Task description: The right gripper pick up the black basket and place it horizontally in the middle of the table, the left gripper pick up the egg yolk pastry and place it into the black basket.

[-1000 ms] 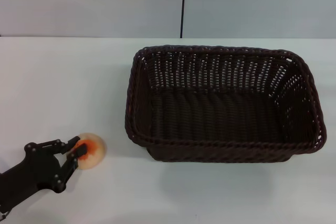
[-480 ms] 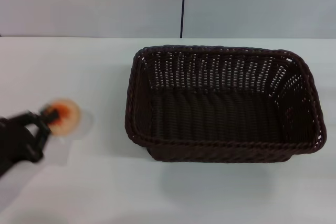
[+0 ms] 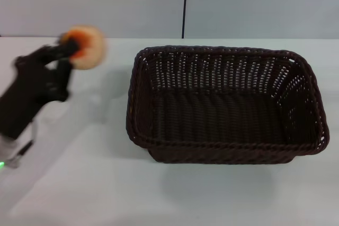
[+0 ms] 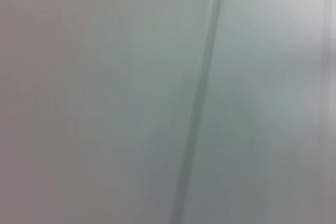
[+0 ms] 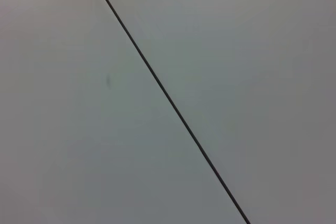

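The black basket (image 3: 225, 104) stands lengthwise across the middle-right of the white table (image 3: 79, 183), empty inside. My left gripper (image 3: 71, 51) is shut on the egg yolk pastry (image 3: 86, 46), a pale round bun with an orange top, and holds it raised above the table's far left, to the left of the basket's rim. The right gripper is out of view. Both wrist views show only a grey wall with a dark seam.
A grey wall with a vertical dark seam (image 3: 184, 3) rises behind the table. The table's far edge runs just behind the basket. Bare tabletop lies left of and in front of the basket.
My left gripper has lifted the pastry from the table's near left and carried it up and away, toward the far left beside the basket. The basket has not moved.
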`<state>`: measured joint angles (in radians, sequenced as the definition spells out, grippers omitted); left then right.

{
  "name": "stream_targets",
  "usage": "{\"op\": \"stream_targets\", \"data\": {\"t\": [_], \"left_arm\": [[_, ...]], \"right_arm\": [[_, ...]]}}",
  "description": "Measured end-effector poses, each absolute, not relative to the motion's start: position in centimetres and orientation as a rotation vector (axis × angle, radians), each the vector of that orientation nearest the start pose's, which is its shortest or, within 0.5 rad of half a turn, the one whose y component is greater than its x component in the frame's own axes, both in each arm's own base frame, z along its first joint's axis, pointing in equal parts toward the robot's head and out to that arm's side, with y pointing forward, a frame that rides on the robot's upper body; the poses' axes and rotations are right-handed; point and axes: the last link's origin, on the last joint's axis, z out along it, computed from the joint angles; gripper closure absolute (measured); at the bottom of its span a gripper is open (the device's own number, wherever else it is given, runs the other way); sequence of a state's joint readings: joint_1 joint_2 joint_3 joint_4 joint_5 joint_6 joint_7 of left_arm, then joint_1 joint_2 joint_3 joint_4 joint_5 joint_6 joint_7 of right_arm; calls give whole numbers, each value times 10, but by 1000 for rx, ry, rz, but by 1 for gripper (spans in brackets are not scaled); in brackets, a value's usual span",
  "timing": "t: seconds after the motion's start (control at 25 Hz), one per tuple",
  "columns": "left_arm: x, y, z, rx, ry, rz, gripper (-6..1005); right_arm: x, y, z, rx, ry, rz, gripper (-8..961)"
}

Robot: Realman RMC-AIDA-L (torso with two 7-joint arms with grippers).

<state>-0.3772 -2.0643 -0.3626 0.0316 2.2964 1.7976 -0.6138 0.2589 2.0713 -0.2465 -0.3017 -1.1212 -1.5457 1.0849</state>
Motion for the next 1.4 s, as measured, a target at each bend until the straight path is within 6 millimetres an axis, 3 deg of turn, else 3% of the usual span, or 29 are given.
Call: {"op": "stream_targets", "data": {"t": [0.2,0.52,0.68,0.88,0.96,1.04,1.08,1.12,1.16,1.4], "left_arm": [[-254,276,-44,-2191,-428,-1328,934],[-241,279,-58,-2269,-447,-1338,883],[-248,274,-40,-2120,-443,-1410,666],[-263,269,-17,-1931,-448,-1441,500],[-286,260,8,-1713,-456,-1428,434],[-286,260,8,-1713,-456,-1428,302],[-296,254,19,-1618,-458,-1414,236],[-313,241,37,-1466,-453,-1386,226],[-318,237,42,-1420,-451,-1374,215],[-332,224,55,-1313,-450,-1344,184]], "right_arm": [[376,262,104,-1254,754,1318,506],[377,264,104,-1195,780,1357,506],[377,266,107,-1167,772,1365,506],[380,265,112,-1134,761,1363,506],[385,262,117,-1082,755,1356,506],[386,261,119,-1067,754,1354,506],[388,260,120,-1054,753,1353,506],[389,259,121,-1043,751,1351,506],[391,257,124,-1024,747,1348,506],[395,254,128,-986,739,1344,506]]}}
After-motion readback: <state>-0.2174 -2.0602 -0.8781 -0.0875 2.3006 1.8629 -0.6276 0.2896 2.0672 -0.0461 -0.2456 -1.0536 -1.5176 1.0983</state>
